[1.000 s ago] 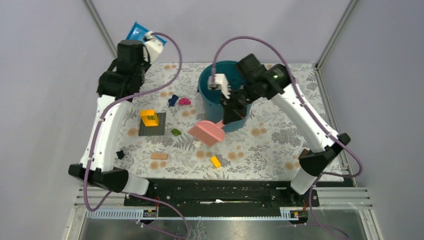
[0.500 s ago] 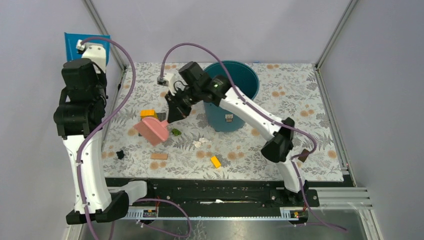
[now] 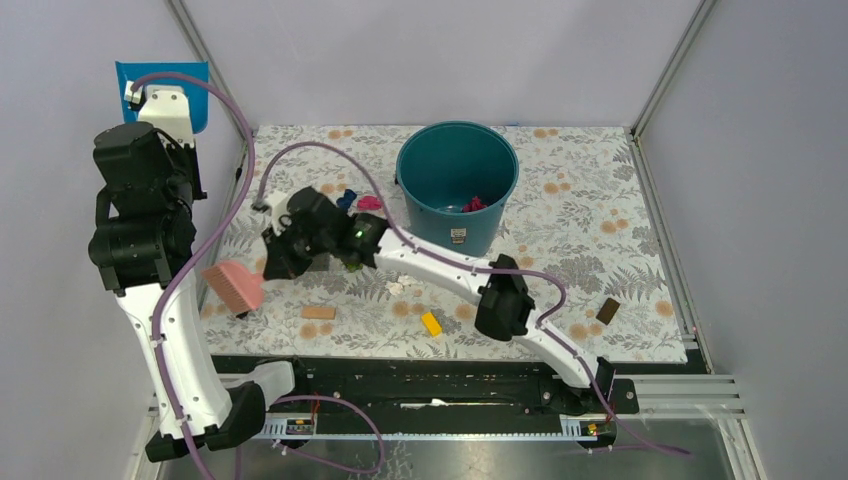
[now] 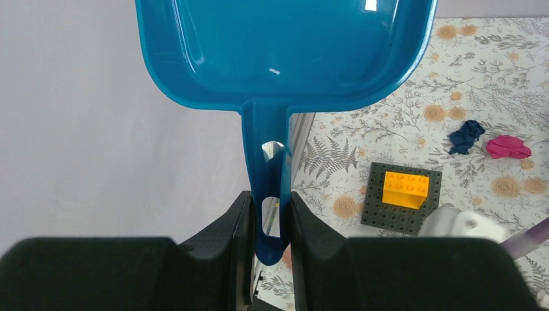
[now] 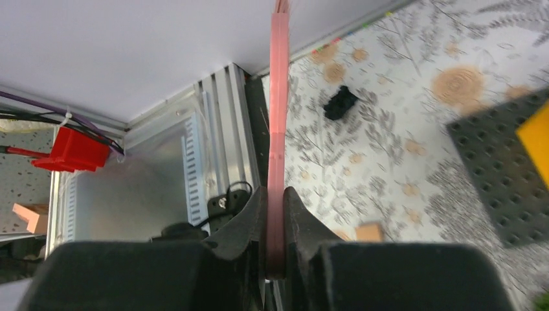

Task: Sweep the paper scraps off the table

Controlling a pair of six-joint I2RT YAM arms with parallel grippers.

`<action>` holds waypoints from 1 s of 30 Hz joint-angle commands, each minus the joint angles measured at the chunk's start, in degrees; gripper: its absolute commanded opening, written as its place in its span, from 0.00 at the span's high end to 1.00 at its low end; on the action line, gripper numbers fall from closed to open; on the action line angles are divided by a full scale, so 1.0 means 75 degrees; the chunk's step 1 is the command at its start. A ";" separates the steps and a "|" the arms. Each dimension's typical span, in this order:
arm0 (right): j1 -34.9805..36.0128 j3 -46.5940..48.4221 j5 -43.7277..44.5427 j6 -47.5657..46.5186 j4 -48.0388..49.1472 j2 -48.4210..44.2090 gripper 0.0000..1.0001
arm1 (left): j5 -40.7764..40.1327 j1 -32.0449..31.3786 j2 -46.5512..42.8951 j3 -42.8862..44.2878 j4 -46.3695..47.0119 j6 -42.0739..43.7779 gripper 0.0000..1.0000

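My right gripper (image 3: 272,262) reaches across to the table's (image 3: 600,200) left side, shut on the handle of a pink brush (image 3: 235,287), seen edge-on in the right wrist view (image 5: 278,97). A black scrap (image 5: 341,102) lies just beyond the brush. Dark blue (image 3: 347,198) and magenta (image 3: 369,203) scraps lie left of the teal bucket (image 3: 457,185), a green one (image 3: 352,266) shows by my right arm, and a white one (image 3: 400,287) lies nearer. Magenta scraps (image 3: 474,204) sit inside the bucket. My left gripper (image 4: 267,214) is shut on a blue dustpan's (image 4: 285,52) handle, raised off the table's far-left corner.
A yellow brick (image 4: 406,189) sits on a dark baseplate (image 4: 388,217), hidden under my right arm in the top view. A tan block (image 3: 318,313), a small orange block (image 3: 431,323) and a brown block (image 3: 607,311) lie near the front edge.
My right arm has swung the pink brush from beside the bucket across to the table's left edge. My left arm has lifted the dustpan up and to the far left.
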 commanded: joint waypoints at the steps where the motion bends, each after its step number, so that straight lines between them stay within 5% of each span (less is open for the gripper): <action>1: 0.0358 0.0441 0.1071 0.0466 0.1561 0.0293 1.00 | 0.0642 0.0156 -0.0128 0.0318 0.0049 -0.0101 1.00; 16: 0.0501 0.0698 0.1768 0.0054 0.1929 0.1364 1.00 | 0.1119 0.0247 -0.0611 0.0029 -0.0463 0.0101 1.00; 30: 0.0117 -0.1116 0.2720 -0.1517 0.0750 -0.0146 1.00 | 0.1628 0.0245 -0.0872 -0.0525 -0.0083 0.0034 1.00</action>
